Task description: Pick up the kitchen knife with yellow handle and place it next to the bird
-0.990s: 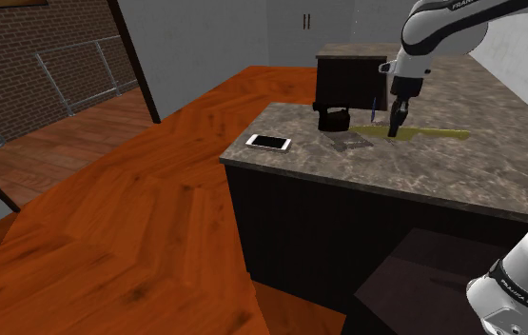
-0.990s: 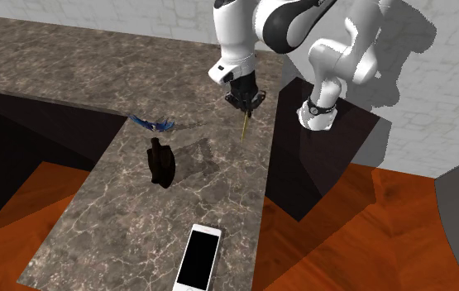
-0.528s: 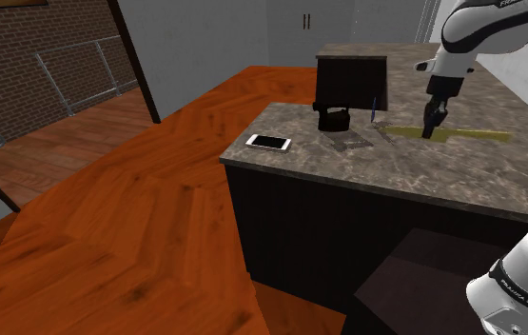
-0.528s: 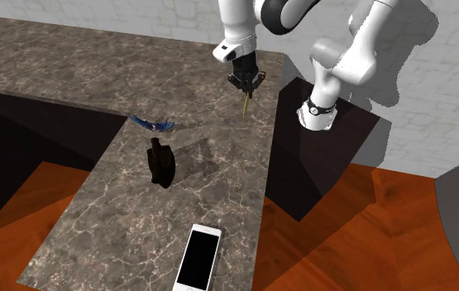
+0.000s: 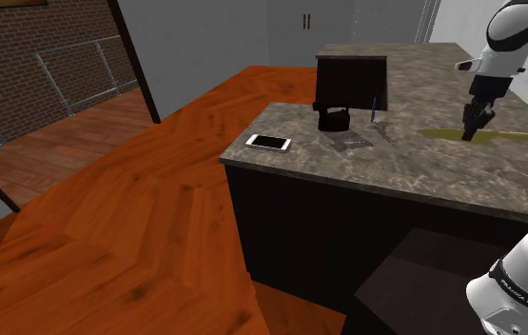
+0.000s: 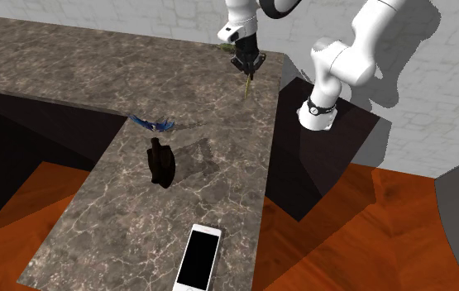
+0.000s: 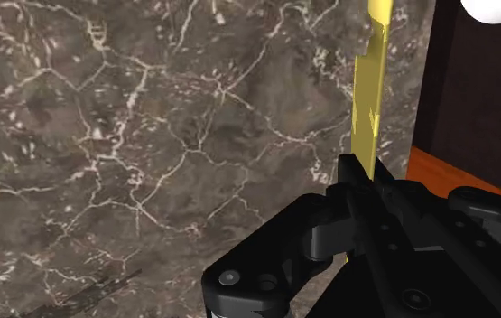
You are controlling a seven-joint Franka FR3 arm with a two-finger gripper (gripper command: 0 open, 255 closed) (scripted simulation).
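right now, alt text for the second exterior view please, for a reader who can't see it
The all-black gripper is shut on a thin yellow kitchen knife at the far end of a grey-brown marble counter. Nearer the camera, a small blue bird, a dark bottle-shaped object and a white-edged black smartphone sit along the counter.

Shoulder view dim; second exterior view brighter; arm [image 6: 360, 43] casts soft shadow on white wall [image 6: 451, 107].

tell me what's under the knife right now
The marbled grey-brown countertop lies under the yellow knife, which the gripper holds clamped. Whether the blade touches the stone cannot be told, and the strip right beneath it is covered.
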